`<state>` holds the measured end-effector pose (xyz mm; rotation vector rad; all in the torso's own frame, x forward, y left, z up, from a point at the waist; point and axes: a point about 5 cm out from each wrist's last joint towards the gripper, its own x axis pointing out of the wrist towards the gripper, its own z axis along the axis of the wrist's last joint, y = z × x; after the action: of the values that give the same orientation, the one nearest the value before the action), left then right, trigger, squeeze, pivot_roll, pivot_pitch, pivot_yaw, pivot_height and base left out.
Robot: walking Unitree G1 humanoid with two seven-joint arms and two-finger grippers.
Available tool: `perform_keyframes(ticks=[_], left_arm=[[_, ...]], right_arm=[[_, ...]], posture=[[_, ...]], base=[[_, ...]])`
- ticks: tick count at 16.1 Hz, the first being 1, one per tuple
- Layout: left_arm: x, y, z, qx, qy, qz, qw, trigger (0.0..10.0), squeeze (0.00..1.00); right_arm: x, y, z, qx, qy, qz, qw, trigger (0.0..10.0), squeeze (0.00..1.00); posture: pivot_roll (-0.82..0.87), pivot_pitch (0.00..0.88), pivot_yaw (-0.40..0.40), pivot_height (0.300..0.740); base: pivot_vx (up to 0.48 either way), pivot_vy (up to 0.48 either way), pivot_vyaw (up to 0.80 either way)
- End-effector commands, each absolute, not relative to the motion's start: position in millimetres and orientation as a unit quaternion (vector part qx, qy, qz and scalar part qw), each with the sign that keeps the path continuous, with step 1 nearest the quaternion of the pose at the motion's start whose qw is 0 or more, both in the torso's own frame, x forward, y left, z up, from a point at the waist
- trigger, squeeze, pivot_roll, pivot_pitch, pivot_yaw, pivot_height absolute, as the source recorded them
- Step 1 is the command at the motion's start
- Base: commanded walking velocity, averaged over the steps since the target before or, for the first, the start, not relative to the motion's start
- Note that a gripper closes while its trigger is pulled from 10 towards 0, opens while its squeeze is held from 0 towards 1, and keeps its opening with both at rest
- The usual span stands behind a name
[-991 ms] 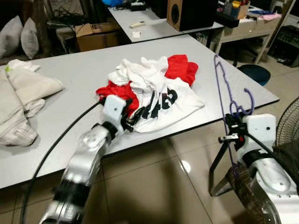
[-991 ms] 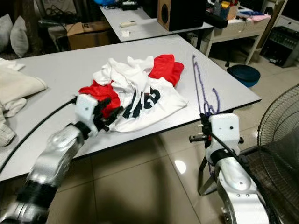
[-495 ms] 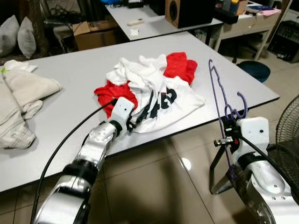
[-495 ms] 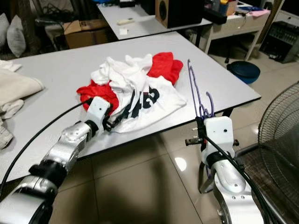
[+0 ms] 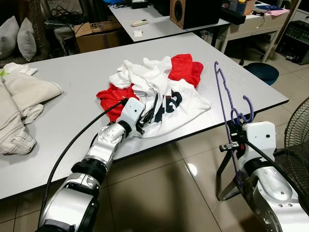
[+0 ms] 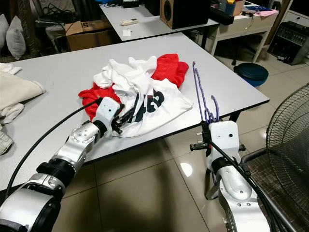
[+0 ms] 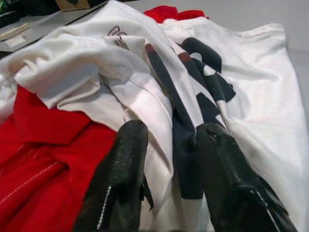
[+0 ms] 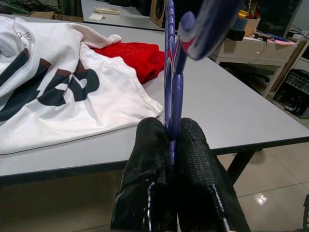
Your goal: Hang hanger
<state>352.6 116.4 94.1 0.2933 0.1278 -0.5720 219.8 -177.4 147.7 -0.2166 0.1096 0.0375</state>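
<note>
A red and white shirt [image 5: 164, 92] with black lettering lies crumpled on the grey table [image 5: 72, 82]. My left gripper [image 5: 145, 118] rests on the shirt's near edge, open, and white fabric [image 7: 159, 111] lies between its fingers [image 7: 128, 145]. My right gripper [image 5: 235, 133] hovers off the table's front right side. It is shut on the shoulder of a purple hanger [image 5: 223, 96], which stands upright with its hook [image 5: 247, 108] by the gripper. The right wrist view has the hanger's bar [image 8: 170, 72] pinched between both fingers [image 8: 145, 145].
Beige garments [image 5: 24, 96] lie at the table's left end. A fan's wire guard [image 5: 297, 130] stands close to my right arm. Behind are a second table with a speaker [image 5: 193, 12], a cardboard box [image 5: 96, 34] and a blue bin [image 5: 260, 75] on the tiled floor.
My left gripper has lowered and shifted a little at the shirt's near edge. The right gripper with the hanger has barely moved; the view has shifted a little.
</note>
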Motion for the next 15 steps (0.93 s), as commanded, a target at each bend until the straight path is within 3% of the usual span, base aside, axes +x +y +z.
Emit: perform_keyframes(ticks=[1, 12, 15], left_arm=[[354.5, 118.9, 96.4, 0.151, 0.060, -0.281, 0.946, 0.0, 0.00], [357.8, 124.2, 94.2, 0.149, 0.073, -0.263, 0.950, 0.0, 0.00], [359.7, 123.6, 100.1, 0.086, 0.067, -0.269, 0.957, 0.0, 0.00]], right_arm=[[220.8, -176.3, 148.8, -0.111, 0.048, 0.018, 0.992, 10.0, 0.00], [222.7, -176.3, 150.0, -0.118, 0.044, 0.017, 0.992, 10.0, 0.00], [222.2, -176.4, 148.9, -0.119, 0.044, 0.013, 0.992, 10.0, 0.00]], posture=[[-0.11, 0.000, 0.074, 0.740], [-0.11, 0.000, 0.070, 0.740], [-0.11, 0.000, 0.075, 0.740]], base=[[0.000, 0.000, 0.00], [0.000, 0.000, 0.00], [0.000, 0.000, 0.00]])
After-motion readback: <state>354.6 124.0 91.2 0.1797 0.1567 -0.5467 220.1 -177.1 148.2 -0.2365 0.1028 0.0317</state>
